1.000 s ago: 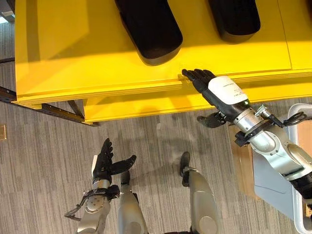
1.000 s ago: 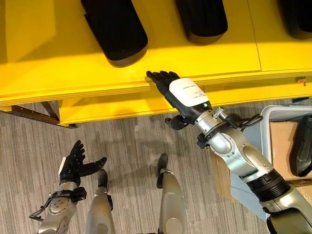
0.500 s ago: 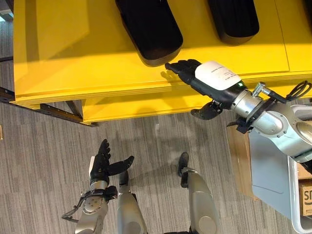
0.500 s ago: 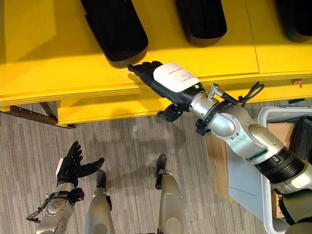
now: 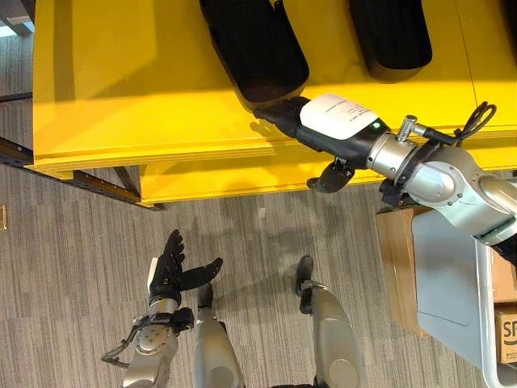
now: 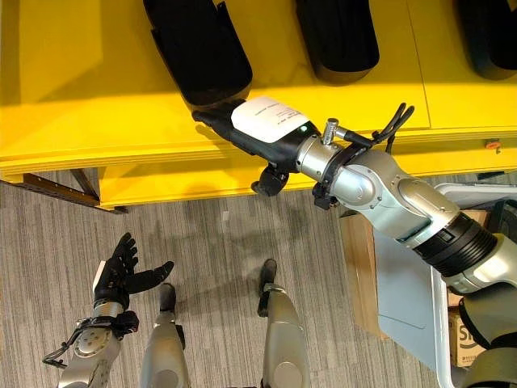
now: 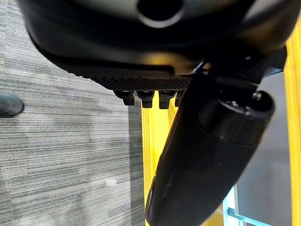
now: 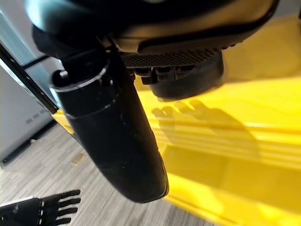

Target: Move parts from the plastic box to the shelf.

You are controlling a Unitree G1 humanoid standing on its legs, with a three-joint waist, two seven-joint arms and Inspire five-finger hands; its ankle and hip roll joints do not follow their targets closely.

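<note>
The left hand [image 5: 168, 271] hangs low at the near left above the grey carpet [image 5: 65, 267], fingers straight and spread, thumb out to the side, holding nothing. Beyond it, the yellow shelf [image 5: 121, 89] spans the far part of the scene, with a lower yellow shelf level [image 5: 210, 178] showing under its near edge. Three black parts lie on the shelf top: a left black part [image 5: 254, 48] nearest the shelf's near edge, a middle black part [image 5: 388, 36] to its right, and a right black part [image 6: 493, 36] at the far right. The right hand [image 5: 319, 129] reaches in from the right over the shelf's near edge, fingers extended and apart, fingertips [image 5: 271, 113] at the near end of the left black part; actual contact cannot be confirmed. Its thumb hangs below the shelf edge. At the near right, the plastic box [image 6: 440, 323] stands beside a brown cardboard carton [image 5: 400, 267].
</note>
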